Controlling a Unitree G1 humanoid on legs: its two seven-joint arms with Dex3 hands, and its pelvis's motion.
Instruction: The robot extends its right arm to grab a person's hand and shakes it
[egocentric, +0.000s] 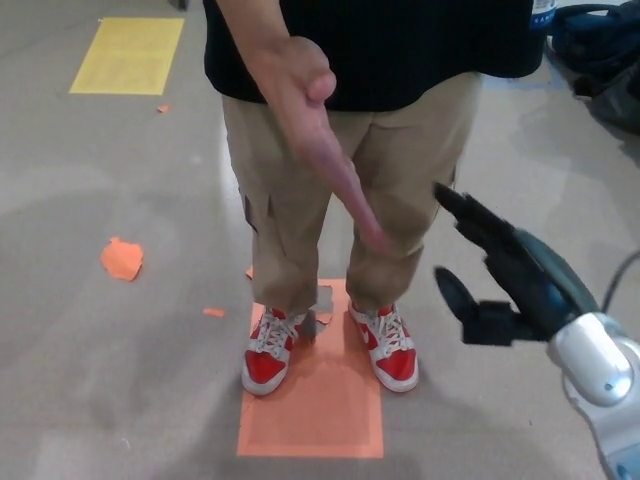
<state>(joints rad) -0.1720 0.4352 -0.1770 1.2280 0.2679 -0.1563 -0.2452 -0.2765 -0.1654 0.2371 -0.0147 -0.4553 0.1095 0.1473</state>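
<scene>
Person's hand (318, 140): stretched forward and down, flat, fingers together, in front of the beige trousers (300, 190).
Right hand (500, 270): fingers apart, holding nothing, just beside the person's fingertips, not touching.
Floor (110, 370): grey and shiny.
Orange mat (312, 410): under the red shoes (268, 362).
Yellow mat (128, 55): far behind, at left.

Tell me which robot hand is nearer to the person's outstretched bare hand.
The right. The black right robot hand is open, just beside the person's outstretched bare hand, toward picture right, not touching it. The left robot hand is not in view.
</scene>
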